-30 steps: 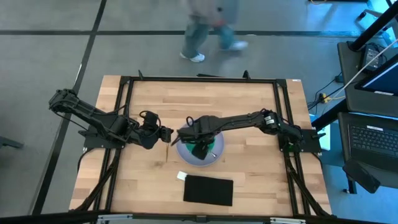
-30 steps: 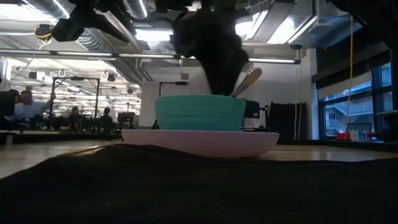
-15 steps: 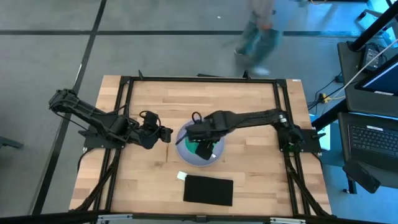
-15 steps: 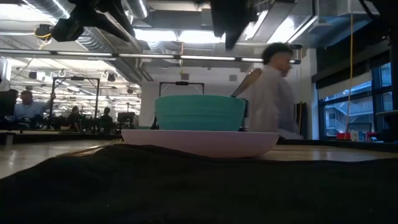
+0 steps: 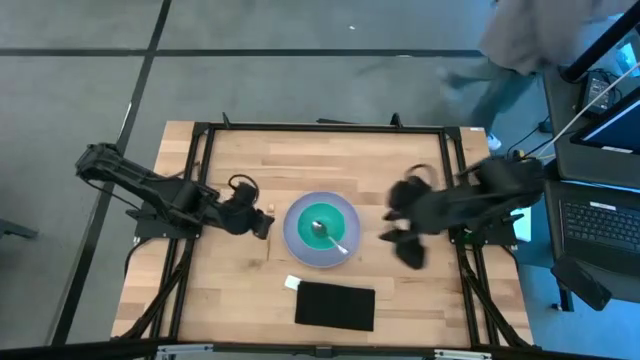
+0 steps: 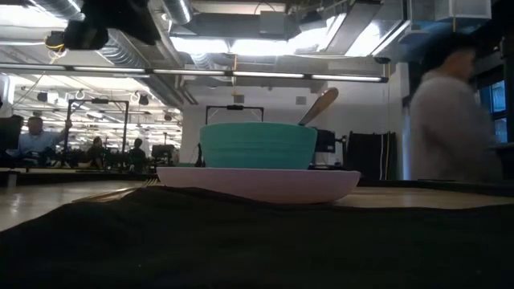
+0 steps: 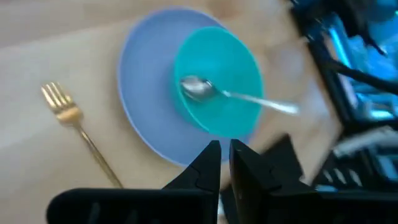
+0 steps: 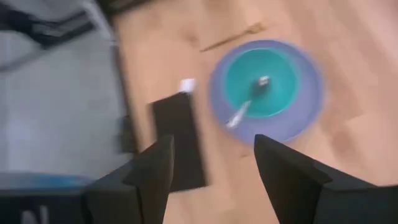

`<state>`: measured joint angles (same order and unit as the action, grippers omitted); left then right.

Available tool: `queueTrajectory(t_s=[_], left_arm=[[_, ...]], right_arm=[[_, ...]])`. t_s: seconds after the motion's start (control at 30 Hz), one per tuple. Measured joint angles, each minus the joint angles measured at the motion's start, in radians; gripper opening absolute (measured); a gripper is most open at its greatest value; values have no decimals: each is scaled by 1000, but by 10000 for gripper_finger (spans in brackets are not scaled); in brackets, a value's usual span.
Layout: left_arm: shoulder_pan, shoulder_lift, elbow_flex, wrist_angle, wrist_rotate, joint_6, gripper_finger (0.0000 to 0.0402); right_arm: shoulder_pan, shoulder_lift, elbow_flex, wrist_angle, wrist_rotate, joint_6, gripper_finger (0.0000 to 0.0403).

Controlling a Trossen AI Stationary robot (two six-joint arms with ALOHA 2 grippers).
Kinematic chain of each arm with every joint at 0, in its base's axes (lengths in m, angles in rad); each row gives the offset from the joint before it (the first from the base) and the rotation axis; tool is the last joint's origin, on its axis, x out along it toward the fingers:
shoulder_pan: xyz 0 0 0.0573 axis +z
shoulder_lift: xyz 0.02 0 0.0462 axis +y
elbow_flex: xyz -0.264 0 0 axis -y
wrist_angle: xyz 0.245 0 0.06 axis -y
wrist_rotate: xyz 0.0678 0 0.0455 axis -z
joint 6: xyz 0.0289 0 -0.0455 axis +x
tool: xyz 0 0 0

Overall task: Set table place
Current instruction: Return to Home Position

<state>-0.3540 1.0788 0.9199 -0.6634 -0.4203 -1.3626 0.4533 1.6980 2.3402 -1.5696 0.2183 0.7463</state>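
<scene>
The pale lavender plate (image 5: 296,240) lies mid-table with the teal bowl (image 5: 322,226) standing on it. The silver spoon (image 5: 328,236) has its head in the bowl, and its handle (image 6: 320,104) leans up over the rim. The gold fork (image 7: 73,129) lies flat on the wood left of the plate. My left gripper (image 5: 264,222) is shut and hovers beside the plate's left edge, over the fork. My right gripper (image 8: 211,168) is open and stands right of the plate (image 5: 392,228), clear of it.
A black rectangular pad (image 5: 335,306) lies near the table's near edge, below the plate, with a small white piece (image 5: 292,283) at its left corner. Black frame rails (image 5: 320,128) border the tabletop. A person (image 6: 450,120) moves beyond the table's far right corner.
My right gripper has risen out of the bowl and swung away toward the table's right edge, leaving the spoon leaning in the bowl. Plate, bowl and fork have kept their places. A person has walked from left to right behind the table.
</scene>
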Motion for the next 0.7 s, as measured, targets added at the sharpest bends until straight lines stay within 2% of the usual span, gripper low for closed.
queueTrajectory(t_s=[0.1, 0.2, 0.33, 0.53, 0.7], left_arm=[[0, -79, 0, 2, 23, 24, 24], [0, -199, 0, 25, -27, 120, 19], [0, -375, 0, 120, -71, 325, 14], [0, -675, 0, 198, -35, 572, 6], [0, -867, 0, 203, -13, 688, 1]], right_arm=[[59, -71, 0, 3, -20, 113, 223], [131, -121, 0, 4, 64, 193, 223], [230, -171, 0, 5, 146, 105, 223], [357, -230, -6, 55, 353, -2, 223], [411, -269, -155, 192, 375, -18, 223]])
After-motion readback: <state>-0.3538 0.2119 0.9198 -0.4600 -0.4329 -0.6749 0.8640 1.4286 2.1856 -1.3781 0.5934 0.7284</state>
